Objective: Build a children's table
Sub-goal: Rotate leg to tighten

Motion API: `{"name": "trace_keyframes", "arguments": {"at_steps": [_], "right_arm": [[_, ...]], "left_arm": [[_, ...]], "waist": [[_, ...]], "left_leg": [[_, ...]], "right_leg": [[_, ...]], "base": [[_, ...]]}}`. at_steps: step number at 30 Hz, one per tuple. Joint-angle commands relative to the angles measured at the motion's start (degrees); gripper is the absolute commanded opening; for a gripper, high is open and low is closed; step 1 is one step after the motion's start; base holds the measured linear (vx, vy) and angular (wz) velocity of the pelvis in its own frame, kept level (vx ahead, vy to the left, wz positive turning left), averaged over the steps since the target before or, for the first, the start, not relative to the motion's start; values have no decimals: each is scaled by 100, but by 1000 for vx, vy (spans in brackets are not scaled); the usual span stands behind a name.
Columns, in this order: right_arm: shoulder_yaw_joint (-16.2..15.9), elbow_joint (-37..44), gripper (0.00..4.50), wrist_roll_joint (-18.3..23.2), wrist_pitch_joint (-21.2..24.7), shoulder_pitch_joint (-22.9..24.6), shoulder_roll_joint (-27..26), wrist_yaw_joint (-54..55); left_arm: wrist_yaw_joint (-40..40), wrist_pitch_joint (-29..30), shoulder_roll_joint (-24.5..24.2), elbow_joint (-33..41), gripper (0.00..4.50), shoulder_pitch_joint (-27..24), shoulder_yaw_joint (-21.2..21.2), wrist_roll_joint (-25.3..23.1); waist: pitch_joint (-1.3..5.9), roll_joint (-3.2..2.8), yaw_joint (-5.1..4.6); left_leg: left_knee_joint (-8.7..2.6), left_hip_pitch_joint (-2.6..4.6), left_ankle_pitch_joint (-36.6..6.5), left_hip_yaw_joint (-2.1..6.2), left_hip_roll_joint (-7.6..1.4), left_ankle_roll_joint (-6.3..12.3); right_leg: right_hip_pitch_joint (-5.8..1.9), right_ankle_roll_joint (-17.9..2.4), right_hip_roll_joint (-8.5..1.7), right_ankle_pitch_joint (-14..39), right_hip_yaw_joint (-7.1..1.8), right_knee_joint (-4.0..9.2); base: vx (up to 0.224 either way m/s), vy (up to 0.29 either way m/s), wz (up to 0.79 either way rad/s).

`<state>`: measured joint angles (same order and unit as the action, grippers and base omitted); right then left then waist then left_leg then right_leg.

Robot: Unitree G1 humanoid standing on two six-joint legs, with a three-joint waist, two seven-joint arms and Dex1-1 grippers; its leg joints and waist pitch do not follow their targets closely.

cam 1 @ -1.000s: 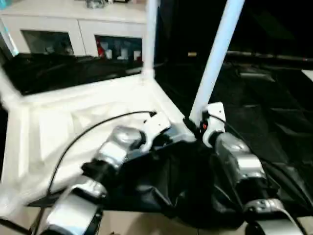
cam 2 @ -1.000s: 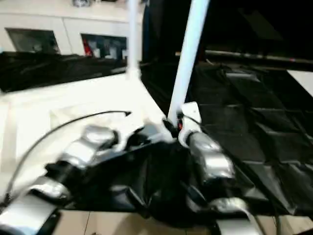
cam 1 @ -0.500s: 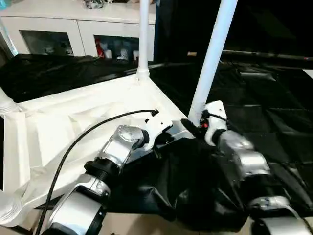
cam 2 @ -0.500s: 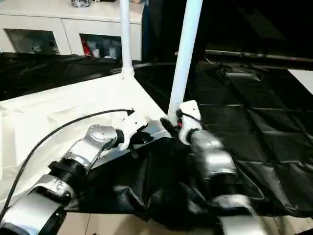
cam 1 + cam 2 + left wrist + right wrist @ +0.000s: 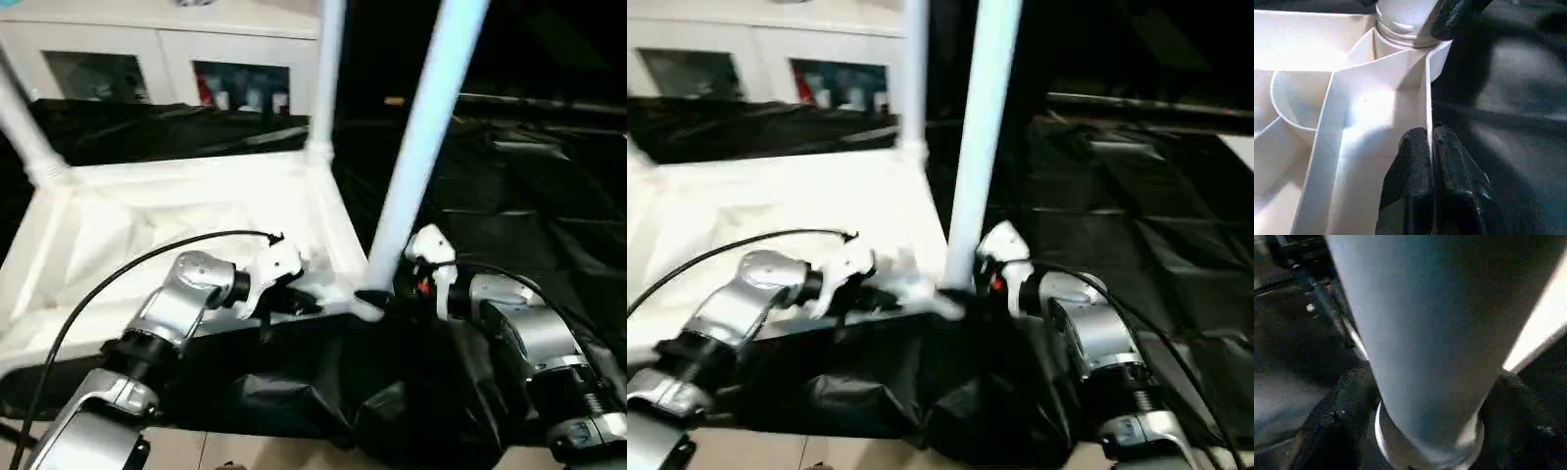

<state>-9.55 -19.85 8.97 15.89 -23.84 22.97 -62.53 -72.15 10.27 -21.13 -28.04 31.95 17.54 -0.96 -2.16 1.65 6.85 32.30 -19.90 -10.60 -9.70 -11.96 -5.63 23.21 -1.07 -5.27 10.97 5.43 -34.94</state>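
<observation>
Left pincer (image 5: 1431,142): you're clamped on the tabletop (image 5: 147,211) rim.
Right pincer (image 5: 1415,431): you're gripping the leg (image 5: 416,157) base at its corner socket.

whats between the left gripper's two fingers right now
In the left wrist view, a thin upright rim wall of the tabletop stands between the left gripper fingers, pinched near the corner socket holding the leg.

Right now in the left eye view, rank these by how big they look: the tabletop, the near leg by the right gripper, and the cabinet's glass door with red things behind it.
1. tabletop
2. near leg, which nearness to the camera enlarges
3. glass door
</observation>
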Motion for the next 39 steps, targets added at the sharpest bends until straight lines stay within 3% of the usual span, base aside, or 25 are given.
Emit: {"name": "trace_keyframes", "arguments": {"at_steps": [1,5,9,12,16,17,18,20,24,26,31,36,37,39], "right_arm": [[-163,149,318,48,104,106,69,-274],[-177,133,285,43,158,84,97,-365],[-233,115,246,28,151,57,101,-335],[-235,108,242,23,154,72,56,-300],[-233,88,225,3,128,106,30,-272],[-224,71,221,-27,113,129,8,-195],[-121,-55,221,-143,103,159,-136,305],[-6,-225,217,-263,77,155,-312,862],[412,-704,202,-307,201,67,-879,2191],[698,-1021,201,-260,313,-19,-1293,3051],[1053,-1647,200,-350,261,-357,-2128,4636],[733,-1705,200,-502,-60,-499,-2391,4420],[754,-1716,256,-486,-120,-531,-2420,4404],[814,-1640,270,-344,-88,-580,-2317,4106]], "left_arm": [[-208,44,-12,173,0,-30,43,212],[-302,85,-75,259,0,-68,26,251],[-291,133,-66,340,0,-82,23,277],[-252,136,-35,340,0,-75,29,280],[-145,98,-3,317,0,-76,24,246],[68,56,55,239,0,-52,-2,173],[779,-20,258,-66,0,69,-88,-49],[1324,-6,430,-303,0,172,-152,-195],[2166,171,825,-652,0,360,-235,-336],[2663,328,1172,-844,0,499,-255,-379],[3420,341,1880,-1292,0,779,-213,-536],[3484,199,2147,-1414,0,839,-66,-600],[3483,163,2169,-1441,0,847,-44,-615],[3344,115,2094,-1427,0,815,-37,-588]], "waist": [[293,15,11],[286,29,2],[300,44,-8],[305,50,-12],[297,57,-14],[295,75,-19],[289,93,-17],[261,78,-18],[260,106,-66],[262,122,-77],[274,73,-107],[270,62,-115],[269,67,-118],[262,90,-118]], "left_leg": [[-325,-18,-891,-27,-149,411],[-337,-18,-996,-19,-139,296],[-322,-27,-815,-18,-135,312],[-308,-37,-712,-21,-125,353],[-311,-33,-809,-23,-124,334],[-311,-32,-843,-23,-125,321],[-314,-25,-857,-23,-128,312],[-324,14,-994,-36,-120,243],[-361,-13,-1199,4,-106,44],[-361,1,-1253,-2,-87,56],[-368,23,-1310,0,-69,-16],[-391,21,-1555,15,-71,70],[-393,21,-1590,16,-66,84],[-398,26,-1645,16,-68,110]], "right_leg": [[-355,-1203,-315,737,-300,382],[-344,-1064,-329,1108,-309,418],[-352,-1074,-316,874,-308,387],[-361,-1124,-311,688,-305,365],[-357,-1067,-320,903,-305,390],[-354,-1040,-315,986,-304,398],[-345,-1009,-316,1065,-306,411],[-302,-937,-315,1372,-312,467],[-309,-671,-328,1980,-302,501],[-297,-560,-336,2209,-313,539],[-264,-494,-311,2172,-321,568],[-271,-388,-314,2330,-312,603],[-273,-376,-309,2363,-307,609],[-266,-350,-310,2463,-306,623]], "base": [[0,0,0],[0,0,0],[0,0,0],[0,0,0],[0,0,0],[0,0,0],[0,0,0],[0,0,0],[0,0,0],[0,0,0],[0,0,0],[0,0,0],[0,0,0],[0,0,0]]}}
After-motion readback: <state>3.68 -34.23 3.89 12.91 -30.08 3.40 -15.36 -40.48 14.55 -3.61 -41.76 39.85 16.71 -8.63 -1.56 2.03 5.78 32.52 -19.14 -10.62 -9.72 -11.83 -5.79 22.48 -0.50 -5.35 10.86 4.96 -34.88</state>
